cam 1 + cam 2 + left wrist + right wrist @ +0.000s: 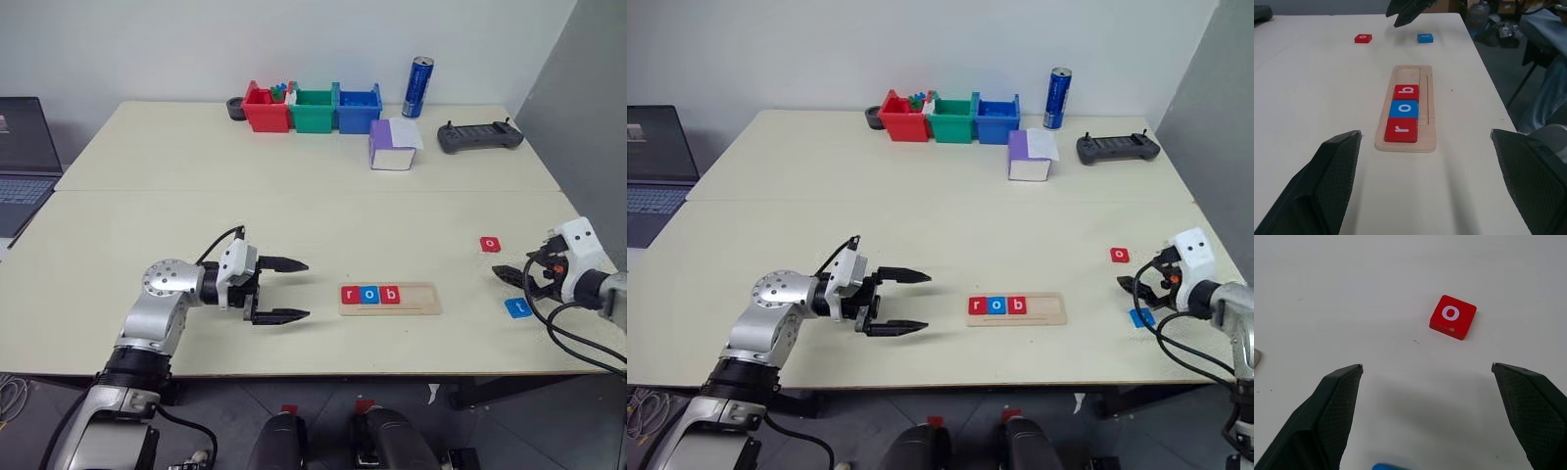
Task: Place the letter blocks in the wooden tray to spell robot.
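Right of the wooden tray [390,299], red o [490,244] lies loose; right claw [516,278] gapes empty, left claw [284,290] spread wide too.

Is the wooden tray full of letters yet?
Not full. The wooden tray holds three blocks, r, o and b, and its right part is bare. The red o block and blue t block lie on the table.

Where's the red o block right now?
The red o block lies loose on the table's right side, right of the wooden tray, just beyond the blue t block and the right gripper.
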You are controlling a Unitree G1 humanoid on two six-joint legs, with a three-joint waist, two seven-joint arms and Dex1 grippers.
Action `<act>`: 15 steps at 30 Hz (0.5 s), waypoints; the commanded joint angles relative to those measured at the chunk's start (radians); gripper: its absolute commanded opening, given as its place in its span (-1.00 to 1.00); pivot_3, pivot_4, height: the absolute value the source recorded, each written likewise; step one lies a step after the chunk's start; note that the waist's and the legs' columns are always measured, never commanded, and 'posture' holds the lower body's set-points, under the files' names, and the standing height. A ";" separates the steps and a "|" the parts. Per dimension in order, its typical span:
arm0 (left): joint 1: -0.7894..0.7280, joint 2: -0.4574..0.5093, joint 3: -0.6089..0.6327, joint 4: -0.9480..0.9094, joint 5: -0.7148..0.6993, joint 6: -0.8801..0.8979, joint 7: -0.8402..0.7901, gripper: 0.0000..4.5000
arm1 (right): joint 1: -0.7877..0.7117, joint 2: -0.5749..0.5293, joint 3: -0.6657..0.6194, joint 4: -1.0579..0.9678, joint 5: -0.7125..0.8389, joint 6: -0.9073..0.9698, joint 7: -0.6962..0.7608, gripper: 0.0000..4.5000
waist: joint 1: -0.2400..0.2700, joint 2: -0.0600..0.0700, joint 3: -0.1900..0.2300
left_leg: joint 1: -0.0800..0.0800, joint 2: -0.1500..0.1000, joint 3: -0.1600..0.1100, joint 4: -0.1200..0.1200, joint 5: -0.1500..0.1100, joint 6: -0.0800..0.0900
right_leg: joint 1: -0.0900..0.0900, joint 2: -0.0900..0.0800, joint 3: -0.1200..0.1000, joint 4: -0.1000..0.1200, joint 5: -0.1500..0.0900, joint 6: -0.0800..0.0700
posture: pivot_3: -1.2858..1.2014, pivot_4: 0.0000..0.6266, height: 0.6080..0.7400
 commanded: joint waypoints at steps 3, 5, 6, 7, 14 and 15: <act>-0.025 -0.003 -0.004 0.000 0.005 -0.022 -0.017 1.00 | -0.038 0.013 -0.005 -0.036 -0.029 0.031 -0.146 0.99 | 0.000 0.000 0.000 | 0.000 0.000 0.000 0.000 0.000 0.000 | 0.000 0.000 0.000 0.000 0.000 0.000 | 0.03 -0.52 1.00; -0.025 -0.005 -0.004 0.000 0.006 -0.023 -0.019 1.00 | -0.063 0.039 -0.020 -0.033 -0.015 0.055 -0.195 0.99 | 0.000 0.000 0.000 | 0.000 0.000 0.000 0.000 0.000 0.000 | 0.000 0.000 0.000 0.000 0.000 0.000 | 0.03 -0.52 1.00; -0.025 -0.005 -0.004 0.001 0.007 -0.023 -0.021 1.00 | -0.076 0.052 -0.028 -0.034 -0.007 0.065 -0.216 0.99 | 0.000 0.000 0.000 | 0.000 0.000 0.000 0.000 0.000 0.000 | 0.000 0.000 0.000 0.000 0.000 0.000 | 0.03 -0.52 1.00; -0.025 -0.005 -0.003 0.001 0.008 -0.024 -0.022 1.00 | -0.083 0.060 -0.032 -0.037 -0.002 0.071 -0.230 0.99 | -0.001 0.000 0.000 | 0.000 0.000 0.000 0.000 0.000 0.000 | 0.000 0.000 0.000 0.000 0.000 0.000 | 0.03 -0.52 1.00; -0.015 -0.002 0.002 -0.006 0.008 -0.023 -0.025 1.00 | -0.141 0.167 -0.061 -0.061 0.002 0.157 -0.392 0.99 | 0.001 0.000 0.000 | 0.000 0.000 0.000 0.000 0.000 0.000 | 0.000 0.000 0.000 0.000 0.000 0.000 | 0.03 -0.52 1.00; -0.014 -0.001 0.002 -0.008 0.007 -0.022 -0.025 1.00 | -0.140 0.178 -0.057 -0.074 0.002 0.167 -0.406 0.99 | 0.001 0.000 0.000 | 0.000 0.000 0.000 -0.001 0.000 0.000 | 0.000 0.000 0.000 0.000 0.000 0.000 | 0.03 -0.52 1.00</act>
